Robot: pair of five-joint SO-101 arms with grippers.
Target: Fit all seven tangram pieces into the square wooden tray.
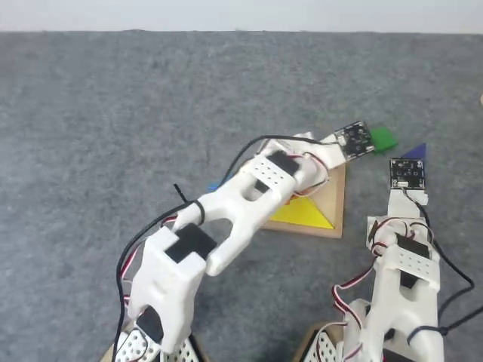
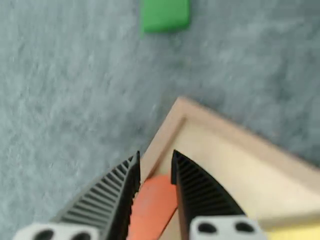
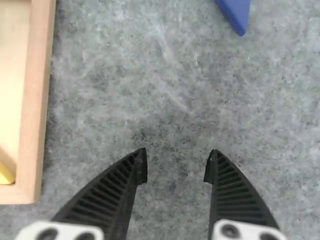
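The square wooden tray [image 1: 336,204] lies right of centre, with a yellow triangle [image 1: 303,214] inside it. My left gripper [image 2: 155,161] hangs over the tray's corner [image 2: 175,111], part open above an orange piece [image 2: 152,206]. A green piece [image 2: 165,15] lies on the felt beyond that corner and is also seen from above [image 1: 383,139]. My right gripper [image 3: 177,159] is open over bare felt beside the tray's rim [image 3: 40,100], with nothing between its fingers. A blue triangle [image 3: 235,12] lies ahead of it [image 1: 414,151].
The left arm [image 1: 249,196] stretches across the tray and covers most of it. A bit of blue [image 1: 214,185] peeks out from under that arm. The right arm [image 1: 404,264] stands at the front right. Grey felt spreads to the left and back.
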